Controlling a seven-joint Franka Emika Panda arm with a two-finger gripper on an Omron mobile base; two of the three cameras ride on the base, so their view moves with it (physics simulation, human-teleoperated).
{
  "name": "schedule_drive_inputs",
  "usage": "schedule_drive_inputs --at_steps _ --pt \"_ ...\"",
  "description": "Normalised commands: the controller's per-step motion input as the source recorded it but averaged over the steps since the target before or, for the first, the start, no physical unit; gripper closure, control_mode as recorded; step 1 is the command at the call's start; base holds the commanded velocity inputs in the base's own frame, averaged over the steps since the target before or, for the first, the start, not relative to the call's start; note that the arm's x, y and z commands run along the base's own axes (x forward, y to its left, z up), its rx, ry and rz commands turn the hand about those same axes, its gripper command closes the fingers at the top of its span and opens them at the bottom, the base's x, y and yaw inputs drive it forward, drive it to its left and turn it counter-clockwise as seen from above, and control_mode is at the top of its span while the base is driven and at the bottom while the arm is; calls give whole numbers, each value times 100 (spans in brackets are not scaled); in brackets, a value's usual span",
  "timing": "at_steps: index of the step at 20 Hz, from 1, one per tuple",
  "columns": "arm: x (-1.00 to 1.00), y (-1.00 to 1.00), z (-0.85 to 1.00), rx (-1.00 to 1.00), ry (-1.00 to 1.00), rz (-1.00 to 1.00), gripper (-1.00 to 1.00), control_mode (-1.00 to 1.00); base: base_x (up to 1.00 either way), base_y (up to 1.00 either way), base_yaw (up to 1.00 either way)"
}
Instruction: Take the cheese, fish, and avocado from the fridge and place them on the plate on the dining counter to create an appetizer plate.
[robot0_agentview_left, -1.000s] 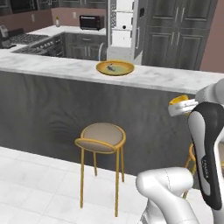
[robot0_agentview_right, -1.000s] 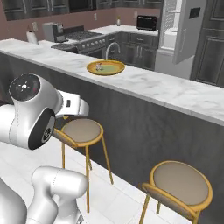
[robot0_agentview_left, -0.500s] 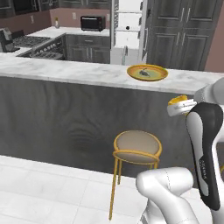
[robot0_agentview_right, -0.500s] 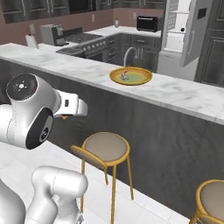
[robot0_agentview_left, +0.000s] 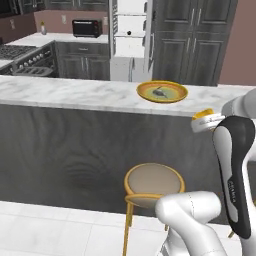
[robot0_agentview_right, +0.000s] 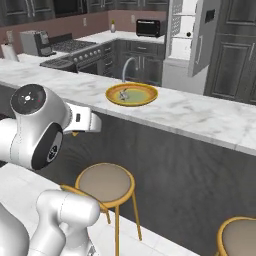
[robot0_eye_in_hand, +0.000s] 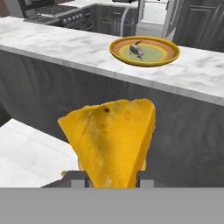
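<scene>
In the hand view my gripper (robot0_eye_in_hand: 111, 178) is shut on the cheese (robot0_eye_in_hand: 113, 140), a yellow-orange wedge standing up between the two fingertips (robot0_eye_in_hand: 78, 178). Beyond it the yellow plate (robot0_eye_in_hand: 168, 49) rests on the white marble dining counter (robot0_eye_in_hand: 52, 43), with the small grey fish (robot0_eye_in_hand: 138, 50) lying in its greenish centre. From the left base view the gripper (robot0_agentview_left: 204, 120) hangs in front of the counter, below and right of the plate (robot0_agentview_left: 175, 95). Behind the counter the fridge (robot0_agentview_left: 130, 50) stands open. A small dark ball, the avocado (robot0_agentview_left: 129, 33), sits on a white shelf.
A round stool (robot0_agentview_left: 152, 182) with yellow legs stands at the dark counter front, and a second stool (robot0_agentview_right: 240, 237) is at the right. A tap (robot0_agentview_right: 125, 67), a stove (robot0_agentview_right: 70, 50) and a microwave (robot0_agentview_left: 86, 27) lie beyond the counter.
The base has driven sideways and closer, so the plate and stool have shifted across both base views and look bigger. The gripper still holds the cheese in the same pose.
</scene>
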Motion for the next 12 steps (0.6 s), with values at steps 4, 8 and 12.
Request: schedule_drive_inputs --at_steps 4,8,12 --pt "0 0 0 0 0 0 100 100 93 -5 -27" --pt "0 0 0 0 0 0 100 100 99 5 -31" --pt "0 0 0 0 0 0 100 100 94 13 -28"
